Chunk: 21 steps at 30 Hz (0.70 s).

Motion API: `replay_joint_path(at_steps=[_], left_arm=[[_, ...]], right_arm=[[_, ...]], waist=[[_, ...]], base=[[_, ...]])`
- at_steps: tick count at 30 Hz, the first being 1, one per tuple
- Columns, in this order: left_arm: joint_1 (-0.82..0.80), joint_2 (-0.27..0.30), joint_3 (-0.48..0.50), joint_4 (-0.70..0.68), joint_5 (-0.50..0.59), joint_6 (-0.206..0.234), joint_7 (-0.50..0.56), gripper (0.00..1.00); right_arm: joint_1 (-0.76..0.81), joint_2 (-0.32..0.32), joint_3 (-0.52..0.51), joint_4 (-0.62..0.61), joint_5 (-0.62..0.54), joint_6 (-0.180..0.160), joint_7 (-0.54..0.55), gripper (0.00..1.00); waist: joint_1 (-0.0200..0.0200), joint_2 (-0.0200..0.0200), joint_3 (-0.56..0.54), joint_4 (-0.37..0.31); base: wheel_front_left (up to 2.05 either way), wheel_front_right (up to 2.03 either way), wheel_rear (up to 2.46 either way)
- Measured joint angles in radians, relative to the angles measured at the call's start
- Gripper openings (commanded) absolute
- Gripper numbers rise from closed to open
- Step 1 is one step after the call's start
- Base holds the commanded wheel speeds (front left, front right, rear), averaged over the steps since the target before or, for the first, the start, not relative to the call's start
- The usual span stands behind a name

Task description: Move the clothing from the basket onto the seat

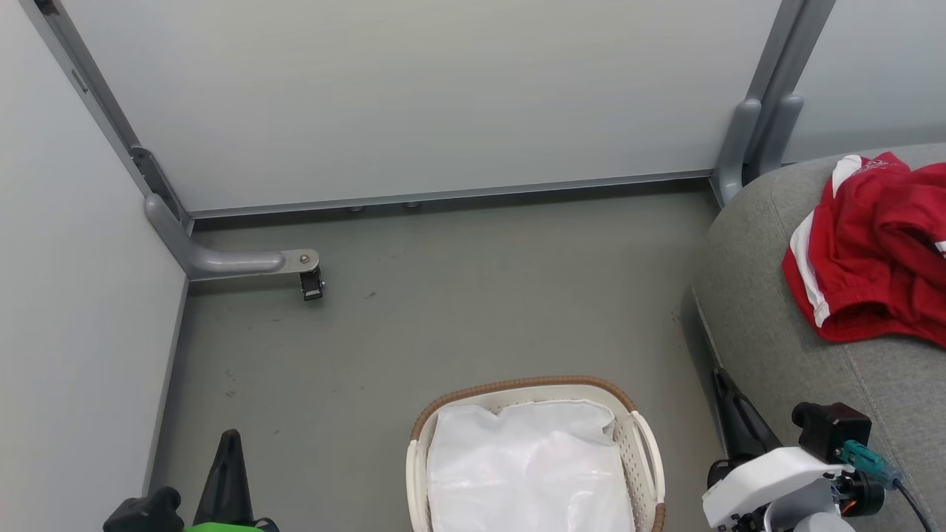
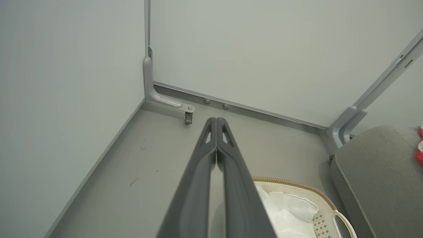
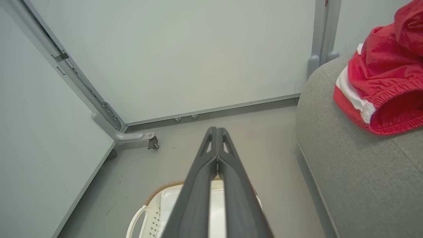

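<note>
Right, head view first. Low centre on the floor sits the basket, loop handles on its L and R sides, so its long axis looks to run side to side. Inside lies a white sheet, crumpled, covering what shows of the bottom. Well to the R of the basket and further off is the clothing, heaped on the seat, clear of the basket. L of the basket, well apart, is the left gripper. Just R of the basket, between it and the seat, is the right gripper.

Left wrist view: the left gripper has its fingers pressed together tip to tip, nothing between them, pointing past the basket toward the wall. A red sliver of the clothing shows far R of the basket, on the seat.

Right wrist view: the right gripper is likewise closed up and empty, above the basket, aimed at the floor beyond. The clothing, w/ gathered waistband and white stripe, lies up and R of the basket on the seat.

Judgement: the red stuff is on the seat already, so the job looks done or near it. Can't tell if anything hides under the sheet. If more turns up, the R arm is nearer the seat, and the carry goes rightward from the basket.
</note>
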Motion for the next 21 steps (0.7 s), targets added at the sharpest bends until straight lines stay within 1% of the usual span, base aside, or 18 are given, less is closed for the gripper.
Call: replay_joint_path(at_steps=[10, 21], left_arm=[[-0.021, 0.0, 0.014, -0.001, -0.173, -0.002, 0.046, 0.0], [-0.045, 0.0, 0.03, -0.003, -0.33, -0.009, 0.089, 0.0]], right_arm=[[-0.001, -0.001, -0.021, -0.009, 0.18, 0.0, 0.048, 0.0], [-0.005, -0.002, -0.041, -0.018, 0.348, 0.0, 0.09, 0.0]], waist=[[0.0, 0.0, -0.001, 0.003], [0.0, 0.0001, -0.002, 0.007]], base=[[0.0, 0.0, 0.0], [0.0, 0.0, 0.0]])
